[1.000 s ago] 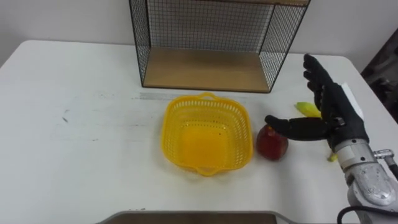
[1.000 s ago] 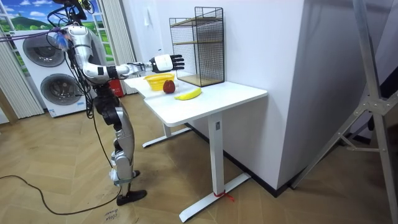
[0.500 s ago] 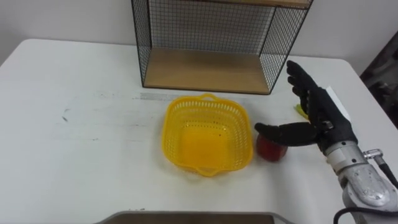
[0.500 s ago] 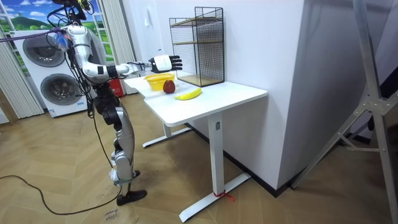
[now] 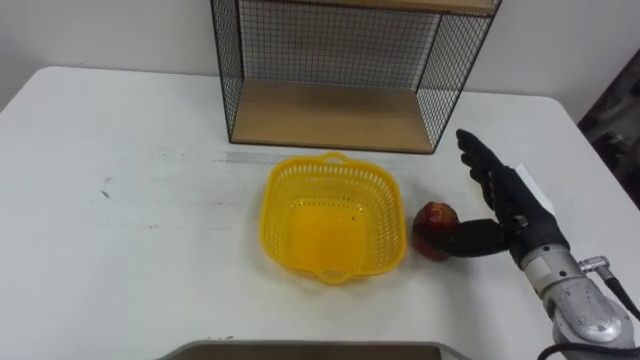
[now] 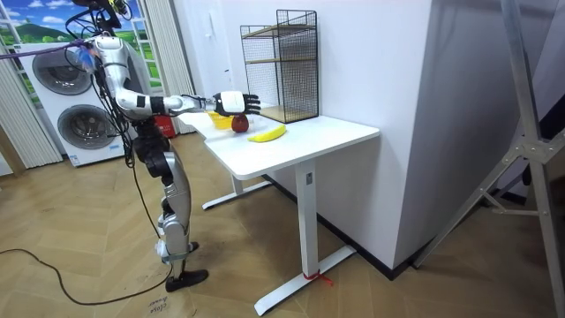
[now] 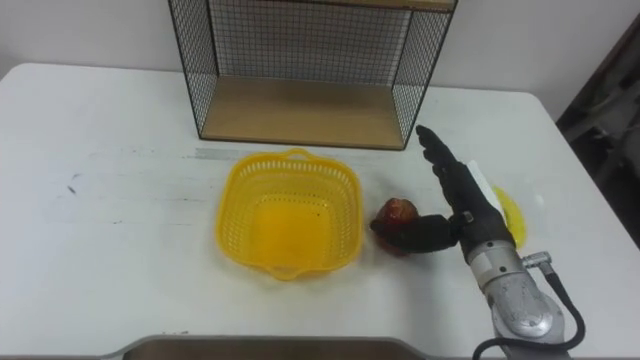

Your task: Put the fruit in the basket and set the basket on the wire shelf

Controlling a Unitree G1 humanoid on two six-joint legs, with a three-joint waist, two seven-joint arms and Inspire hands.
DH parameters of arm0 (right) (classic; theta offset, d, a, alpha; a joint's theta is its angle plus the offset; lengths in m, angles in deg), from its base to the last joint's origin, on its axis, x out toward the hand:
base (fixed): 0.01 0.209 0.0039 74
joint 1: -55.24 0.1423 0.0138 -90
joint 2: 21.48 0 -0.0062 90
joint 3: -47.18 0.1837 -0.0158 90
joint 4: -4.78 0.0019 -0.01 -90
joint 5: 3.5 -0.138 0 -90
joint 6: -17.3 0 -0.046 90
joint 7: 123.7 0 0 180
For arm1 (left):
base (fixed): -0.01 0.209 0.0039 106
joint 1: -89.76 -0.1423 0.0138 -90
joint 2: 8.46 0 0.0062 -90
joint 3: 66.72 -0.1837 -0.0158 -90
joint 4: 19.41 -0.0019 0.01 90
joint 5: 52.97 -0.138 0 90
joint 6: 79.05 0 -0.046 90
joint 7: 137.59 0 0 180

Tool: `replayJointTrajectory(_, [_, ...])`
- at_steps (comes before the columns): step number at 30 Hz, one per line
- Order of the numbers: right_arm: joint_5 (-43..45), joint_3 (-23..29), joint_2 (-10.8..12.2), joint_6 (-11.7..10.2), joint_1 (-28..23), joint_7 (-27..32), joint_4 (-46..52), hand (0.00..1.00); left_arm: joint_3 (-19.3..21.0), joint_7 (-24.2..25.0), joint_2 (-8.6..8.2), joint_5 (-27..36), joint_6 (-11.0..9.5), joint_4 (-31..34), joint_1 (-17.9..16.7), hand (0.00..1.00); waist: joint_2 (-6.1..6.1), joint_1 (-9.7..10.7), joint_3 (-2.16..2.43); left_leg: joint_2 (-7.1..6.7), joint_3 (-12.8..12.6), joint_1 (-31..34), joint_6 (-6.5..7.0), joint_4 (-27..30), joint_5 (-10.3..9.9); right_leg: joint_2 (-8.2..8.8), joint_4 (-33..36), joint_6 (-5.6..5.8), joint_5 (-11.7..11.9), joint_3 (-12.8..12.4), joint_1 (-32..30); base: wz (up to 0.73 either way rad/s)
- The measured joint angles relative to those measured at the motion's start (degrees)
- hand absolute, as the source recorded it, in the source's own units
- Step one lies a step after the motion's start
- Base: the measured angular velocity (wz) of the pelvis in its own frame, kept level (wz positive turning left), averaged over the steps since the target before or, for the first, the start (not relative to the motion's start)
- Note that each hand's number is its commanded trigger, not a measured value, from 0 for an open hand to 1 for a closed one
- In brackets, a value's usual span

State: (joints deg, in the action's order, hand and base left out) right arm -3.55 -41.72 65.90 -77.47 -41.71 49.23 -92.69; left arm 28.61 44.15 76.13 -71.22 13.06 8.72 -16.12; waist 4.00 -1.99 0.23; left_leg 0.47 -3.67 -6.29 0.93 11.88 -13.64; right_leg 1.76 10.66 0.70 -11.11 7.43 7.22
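A yellow plastic basket (image 5: 332, 215) sits empty on the white table (image 5: 130, 200), in front of the wire shelf (image 5: 335, 70). A red apple (image 5: 434, 228) lies just right of the basket. My right hand (image 5: 505, 205) is open beside the apple, with straight fingers past its far right side and the thumb low against its near side. A yellow banana (image 7: 512, 212) lies behind that hand, mostly hidden; the room view shows the banana (image 6: 267, 133) whole, near the table's edge. In the room view I stand at the table's long side with the right hand (image 6: 234, 102) stretched over it.
The wire shelf (image 7: 300, 65) has a wooden floor board and stands at the table's far side, its open front towards the basket. To the left of the basket lies wide bare tabletop. A grey edge (image 5: 300, 350) runs along the near side.
My right hand has come down and towards the apple, from above and right of it to level with it. The thumb now lies against the apple's near side.
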Motion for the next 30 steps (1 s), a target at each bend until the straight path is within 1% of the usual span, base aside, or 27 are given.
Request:
replayJointTrajectory(6, [0.23, 0.01, 0.0, 0.01, 0.0, 0.08, -0.75, 0.0, -0.01, 0.12, 0.06, 0.0, 0.0, 0.0, -0.09, 0.0, 0.02, 0.05, -0.02, 0.01, 0.05, 0.04, 0.0, -0.03, 0.0, 0.0, 0.01, 0.0, 0.0, 0.07, -0.02, 0.0])
replayJointTrajectory(13, [0.22, 0.01, 0.0, 0.01, 0.01, 0.07, -0.77, 0.0, -0.04, 0.18, 0.54, -0.02, -0.01, 0.0, -0.16, 0.0, 0.28, 0.04, -0.23, 0.0, 0.03, 0.1, 0.0, -0.04, 0.0, 0.0, -0.01, 0.0, 0.0, 0.1, -0.04, 0.0])
replayJointTrajectory(25, [0.21, 0.01, 0.0, 0.01, 0.01, -0.02, -1.22, 0.0, -0.08, 0.18, 1.49, -0.06, -0.02, 0.11, 0.08, 0.0, 0.22, 0.06, -0.58, -0.03, 0.57, 0.71, 0.0, -0.11, 0.0, 0.0, -0.06, 0.0, 0.0, 0.6, -0.34, 0.02])
replayJointTrajectory(30, [0.2, 0.0, 0.0, 0.01, 0.01, -0.04, -1.77, 0.0, -0.14, 0.23, 1.53, -0.1, 0.0, 0.1, 0.09, 0.0, 0.38, 0.07, -0.58, -0.04, 0.57, 0.72, 0.0, -0.05, 0.0, 0.01, -0.1, 0.0, 0.0, 0.61, -0.36, 0.0])
